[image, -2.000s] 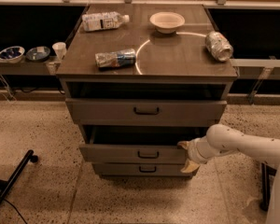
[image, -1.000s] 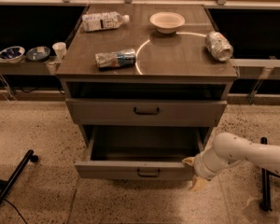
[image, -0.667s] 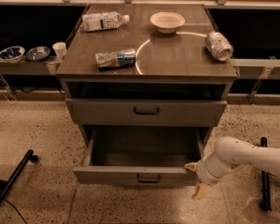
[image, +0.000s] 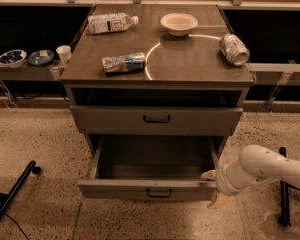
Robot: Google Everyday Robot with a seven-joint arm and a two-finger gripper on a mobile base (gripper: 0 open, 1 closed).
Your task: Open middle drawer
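Speckled floor, brown-topped bench. Middle drawer: lower centre, standing well out. Claw: spread wide, straddling its right front corner. Risk: further off-centre pull may skew or overrun the runners.

One camera, high in front, looking down at cabinet, jaws lower right

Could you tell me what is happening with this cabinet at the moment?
The robot's arm is at the middle drawer, which stands pulled well out. Its gripper is at the right end of the drawer's front. The top drawer is partly open; a bowl and a plastic bottle sit on the cabinet top.
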